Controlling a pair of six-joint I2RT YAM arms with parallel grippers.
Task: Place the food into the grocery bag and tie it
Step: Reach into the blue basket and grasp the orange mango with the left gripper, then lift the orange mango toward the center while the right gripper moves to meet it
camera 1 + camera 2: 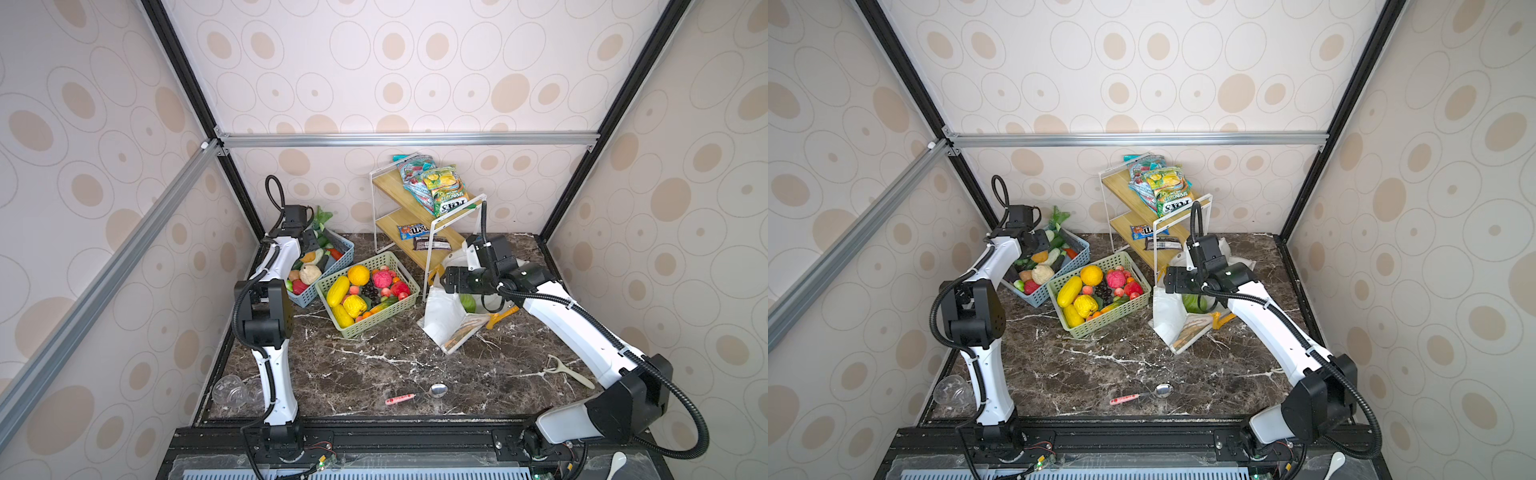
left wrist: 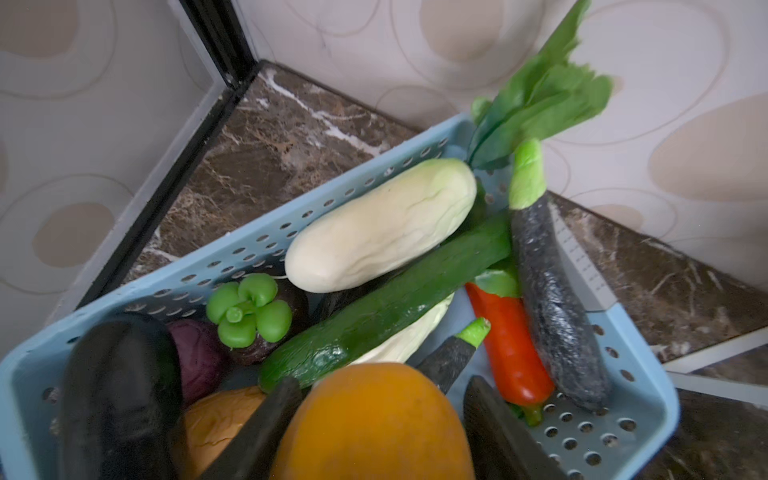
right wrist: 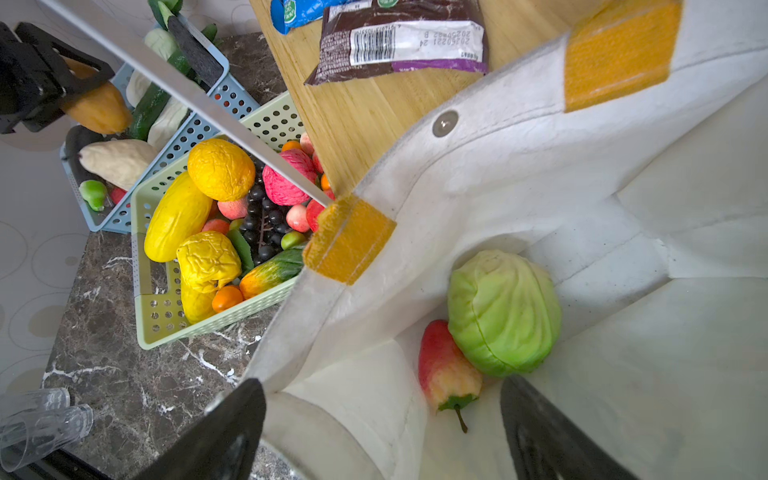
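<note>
Left gripper [image 2: 380, 388] is pinching the orange oval piece [image 2: 374, 419]; right gripper [image 3: 380, 388] is hanging spread over the grocery bag [image 3: 498, 178] rim. I'd be clearing the blue basket [image 2: 623, 399] wall first.

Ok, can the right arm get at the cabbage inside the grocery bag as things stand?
Probably yes. The right gripper hangs open over the grocery bag's open mouth. The cabbage lies uncovered below it, with only a red-yellow fruit lying against it.

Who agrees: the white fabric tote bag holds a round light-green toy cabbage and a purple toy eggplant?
One item is wrong. The right wrist view shows the white fabric tote bag holding the round light-green toy cabbage and a red-and-yellow toy pear instead.
</note>
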